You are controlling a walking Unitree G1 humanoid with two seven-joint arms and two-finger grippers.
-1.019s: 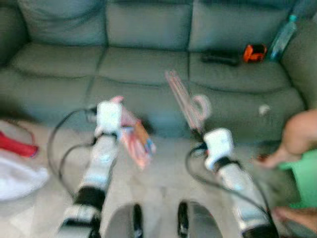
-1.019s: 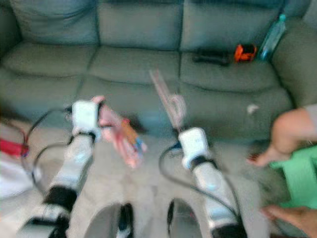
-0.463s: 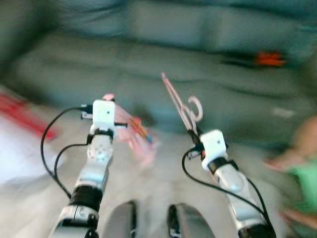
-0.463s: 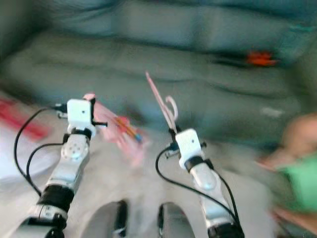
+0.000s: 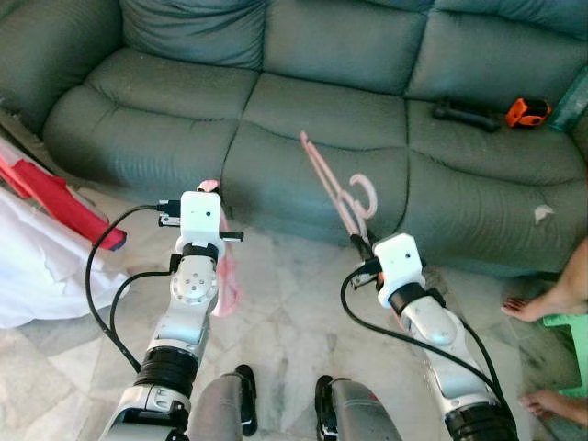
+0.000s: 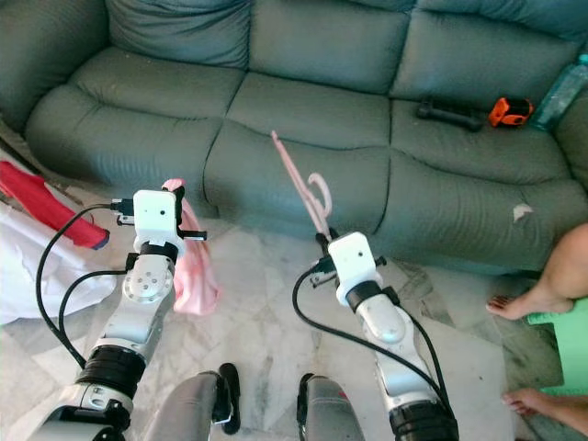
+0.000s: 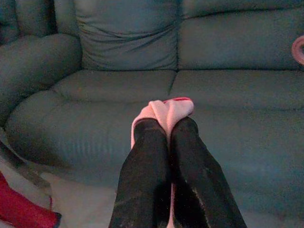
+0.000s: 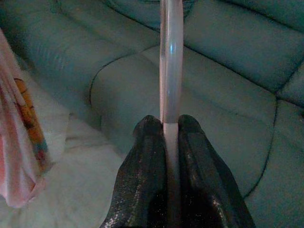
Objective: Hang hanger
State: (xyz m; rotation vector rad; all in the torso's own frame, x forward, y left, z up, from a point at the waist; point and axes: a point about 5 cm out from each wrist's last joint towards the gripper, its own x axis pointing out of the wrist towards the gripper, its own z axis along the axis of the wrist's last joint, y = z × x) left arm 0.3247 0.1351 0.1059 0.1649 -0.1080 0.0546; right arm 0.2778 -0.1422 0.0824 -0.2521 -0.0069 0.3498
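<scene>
A pink plastic hanger (image 5: 335, 188) stands up edge-on in front of the sofa, its hook curling to the right. My right gripper (image 8: 170, 124) is shut on the hanger's lower bar (image 8: 171, 57). A small pink garment (image 6: 191, 266) hangs limp below my left gripper (image 7: 166, 124), whose fingers (image 7: 142, 156) are shut on the cloth's top fold (image 7: 166, 108). The two grippers are held apart at about the same height over the floor, left gripper (image 5: 209, 188) near the sofa's front, right gripper (image 5: 360, 246) further right.
A dark green sofa (image 5: 303, 101) fills the back; a black handle (image 5: 467, 114), an orange tape measure (image 5: 527, 112) and a bottle (image 6: 560, 87) lie on its right seat. Red and white laundry (image 5: 41, 239) sits at the left. A person's bare feet (image 5: 542, 308) stand at the right on the marble floor.
The camera has swung and the blur has cleared. The pink garment now hangs straight down from my left gripper instead of swinging out to the right. Both grips are unchanged.
</scene>
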